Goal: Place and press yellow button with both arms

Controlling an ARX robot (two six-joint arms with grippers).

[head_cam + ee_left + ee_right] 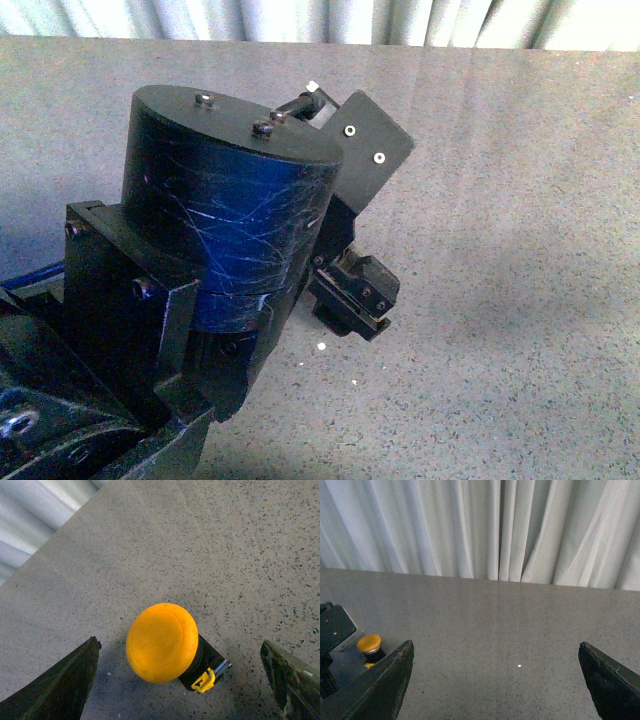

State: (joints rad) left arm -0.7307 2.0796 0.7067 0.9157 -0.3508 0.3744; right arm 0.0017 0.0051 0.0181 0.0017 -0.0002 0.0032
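The yellow button (162, 642) stands on the grey table, its dome cap up, on a black body with a yellow clip (205, 680). My left gripper (178, 643) is open above it, with the button between the two black fingers (60, 690) and touching neither. In the front view the left arm's big black joint (230, 210) fills the left side and its gripper (355, 295) reaches forward at a low slant; the button is hidden there. My right gripper (495, 645) is open and empty over bare table. The button (369, 642) shows far off to one side, next to the left arm (332, 630).
The speckled grey table (520, 250) stretches to the right and back. A white curtain (495, 530) hangs behind its far edge. A small white speck (519, 666) lies on the table between the right fingers.
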